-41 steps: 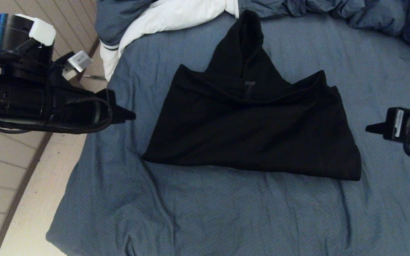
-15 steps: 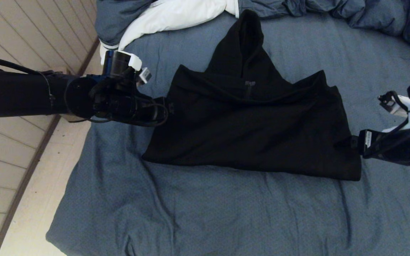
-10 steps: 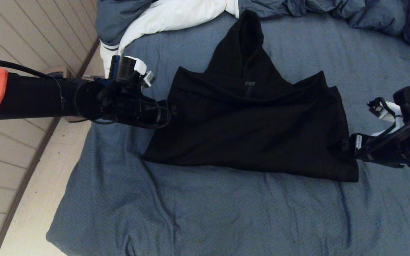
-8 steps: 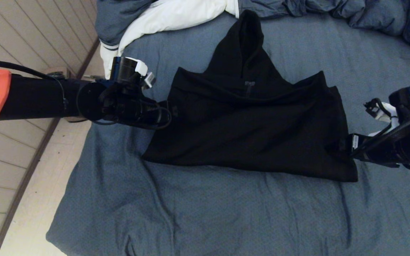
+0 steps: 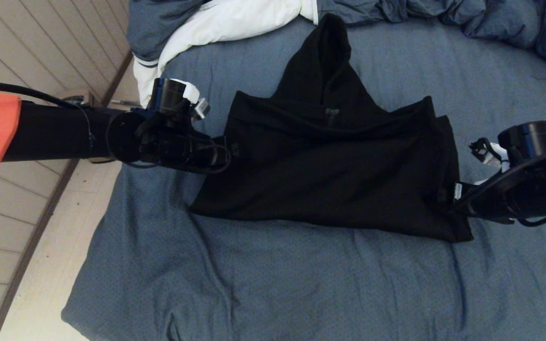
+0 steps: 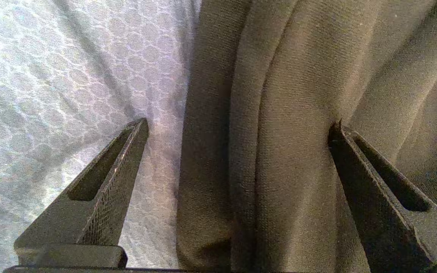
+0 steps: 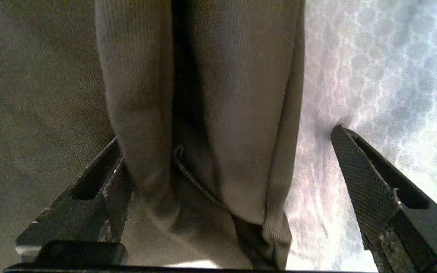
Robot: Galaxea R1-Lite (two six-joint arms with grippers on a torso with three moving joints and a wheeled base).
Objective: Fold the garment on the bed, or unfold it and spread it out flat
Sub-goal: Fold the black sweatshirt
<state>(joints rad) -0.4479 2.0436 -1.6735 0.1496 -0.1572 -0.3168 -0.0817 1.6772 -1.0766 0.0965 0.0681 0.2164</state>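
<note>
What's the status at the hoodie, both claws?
Left claw open, straddling hoodie left edge. Right claw open, straddling right edge. Nothing gripped. Hoodie lies folded on bed; nothing in the way.

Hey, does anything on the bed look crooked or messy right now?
Yes. The black hooded sweatshirt lies skewed on the blue-grey bed sheet: its near hem slants and both side edges are bunched into folds. A rumpled blue-grey duvet is heaped behind.
</note>
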